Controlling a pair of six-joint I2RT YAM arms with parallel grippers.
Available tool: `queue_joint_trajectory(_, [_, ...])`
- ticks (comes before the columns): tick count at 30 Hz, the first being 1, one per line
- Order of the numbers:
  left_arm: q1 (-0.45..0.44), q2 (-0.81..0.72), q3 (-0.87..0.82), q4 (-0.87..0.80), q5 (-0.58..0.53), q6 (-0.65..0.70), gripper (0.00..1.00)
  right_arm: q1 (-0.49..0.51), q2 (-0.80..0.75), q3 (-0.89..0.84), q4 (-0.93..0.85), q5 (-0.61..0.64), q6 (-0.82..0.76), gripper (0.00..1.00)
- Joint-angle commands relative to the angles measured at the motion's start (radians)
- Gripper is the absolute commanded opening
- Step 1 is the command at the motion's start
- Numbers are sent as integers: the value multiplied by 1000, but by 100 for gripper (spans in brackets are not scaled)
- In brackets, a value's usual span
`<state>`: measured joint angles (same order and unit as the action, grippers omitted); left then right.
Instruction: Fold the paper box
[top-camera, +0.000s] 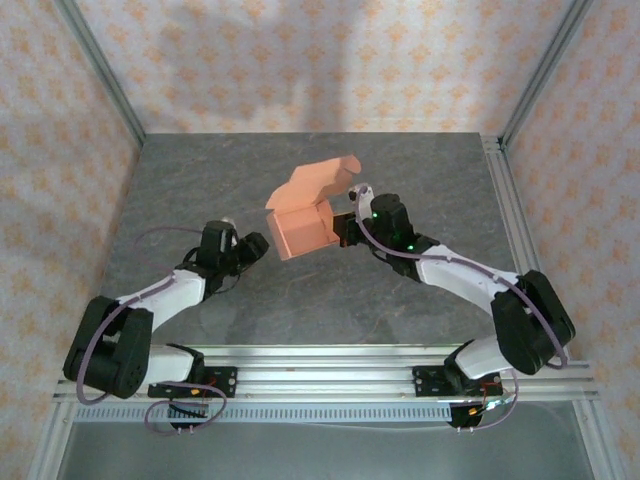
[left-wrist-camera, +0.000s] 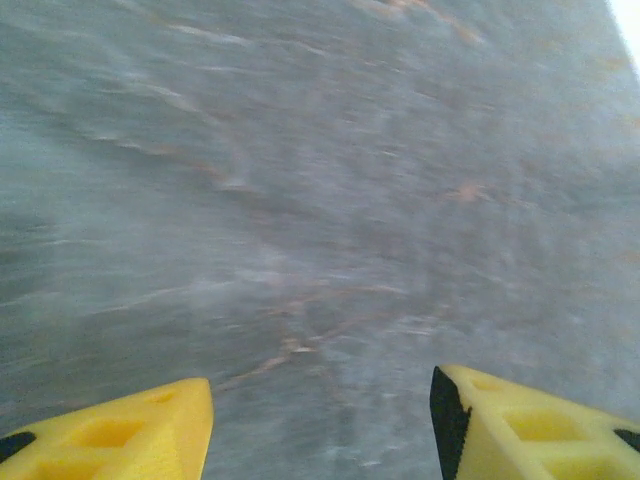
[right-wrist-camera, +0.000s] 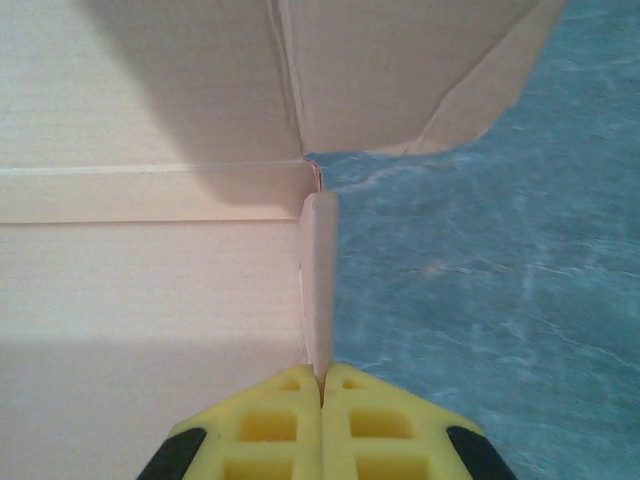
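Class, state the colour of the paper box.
The paper box is salmon-orange, clearest from the top external view.

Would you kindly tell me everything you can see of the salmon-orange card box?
The salmon-orange thin-card box is held half-folded above the grey stone-look tabletop: a shallow open tray with low walls, its creased lid flap raised at the far edge. The right arm's yellow-fingered pincer, shut, pinches its right side wall.

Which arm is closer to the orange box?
Right. The right fingers pinch a wall of the paper box; the left fingers hang open above the table, apart on its left.
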<state>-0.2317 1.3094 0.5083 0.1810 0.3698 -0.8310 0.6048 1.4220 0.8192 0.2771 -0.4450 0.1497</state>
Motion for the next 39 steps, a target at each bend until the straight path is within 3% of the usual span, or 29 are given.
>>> queue_joint_trajectory(1, [-52,-6,71,170,137,56,57,-3,-35,-16,109,-118,-1,0])
queue_joint_trajectory(7, [-174,15,153,152,151,83,55,2,-28,-10,101,-113,-63,0])
queue_joint_trajectory(12, [-218,55,172,194,156,51,54,31,-25,14,34,-57,-161,0])
queue_joint_trajectory(20, [-223,69,189,181,136,57,54,101,-28,41,-85,191,-309,0])
queue_joint_trajectory(34, [-224,113,233,202,135,31,54,226,19,46,-114,381,-550,0])
queue_joint_trajectory(39, [-224,127,248,219,131,14,54,252,56,62,-99,439,-555,0])
